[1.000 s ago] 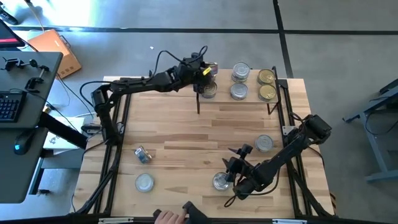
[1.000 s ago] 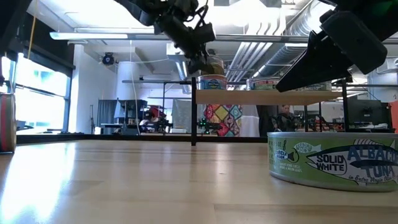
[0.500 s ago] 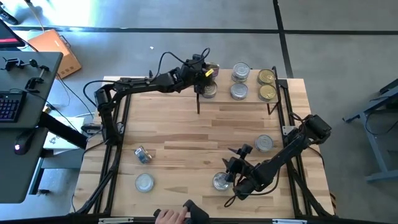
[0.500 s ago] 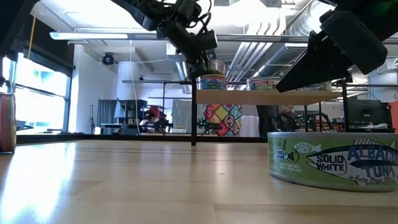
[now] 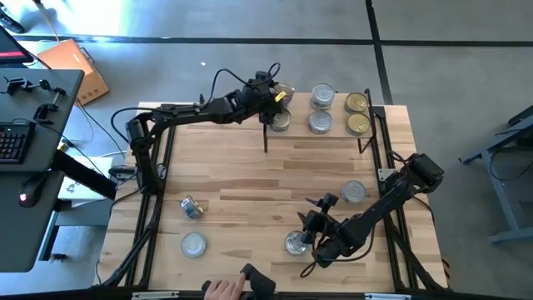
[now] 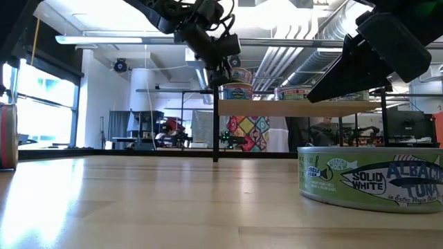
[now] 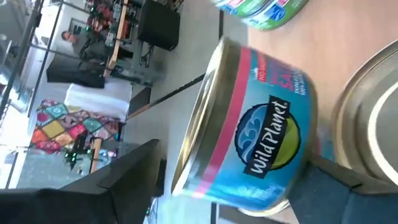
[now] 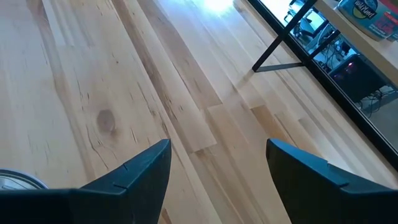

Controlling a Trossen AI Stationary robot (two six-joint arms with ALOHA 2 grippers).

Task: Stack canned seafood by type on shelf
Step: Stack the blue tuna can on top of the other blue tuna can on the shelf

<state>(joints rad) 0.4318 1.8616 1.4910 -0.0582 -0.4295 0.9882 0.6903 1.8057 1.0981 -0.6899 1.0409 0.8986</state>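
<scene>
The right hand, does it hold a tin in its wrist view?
No: the right hand is open over bare tabletop, with nothing between its fingers.

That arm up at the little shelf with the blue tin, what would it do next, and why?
Probably back the left gripper straight away from the shelf. The blue tin sits on another tin at the shelf's left end, and the fingers look spread beside it, so it seems placed. More tins wait on the table.

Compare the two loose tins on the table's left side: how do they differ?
The tin nearer the front edge lies flat, its round silver lid facing up. The tin behind it is tipped on its side, showing a bluish label. Both sit on the tabletop, off the shelf, with neither gripper near them.
</scene>
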